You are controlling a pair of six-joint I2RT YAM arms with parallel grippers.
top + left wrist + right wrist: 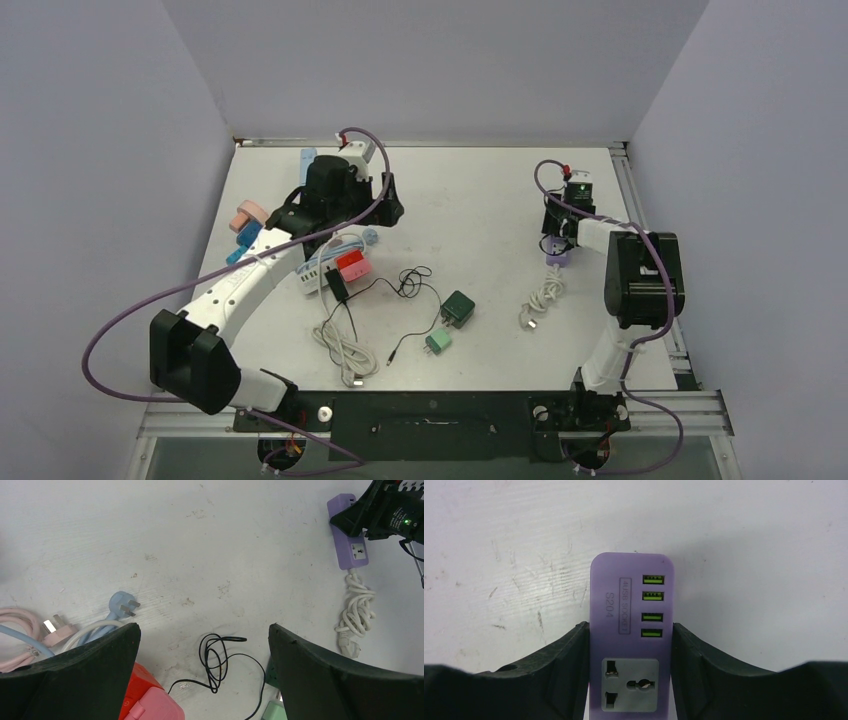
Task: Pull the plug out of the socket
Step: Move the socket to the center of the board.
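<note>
My right gripper [629,630] is shut on a purple socket strip [624,575]; its fingers [569,665] press against both long sides. The grey outlet between them has nothing in it. In the top view this socket strip [556,260] lies at the right, under the right gripper [557,243]. A white power strip [318,272] at the left carries a red-and-pink plug [351,265] and a black adapter plug [340,288]. My left gripper [390,205] hangs open above the table just beyond them, holding nothing. The left wrist view shows its open gripper [204,630] over a tangle of thin black wire [217,660].
The purple strip's coiled white cord [540,297] trails toward me. A dark green adapter [458,308], a light green adapter [438,342] and a coiled white cable [345,352] lie mid-table. A loose blue plug [122,605] and a pink plug [55,627] lie at the left.
</note>
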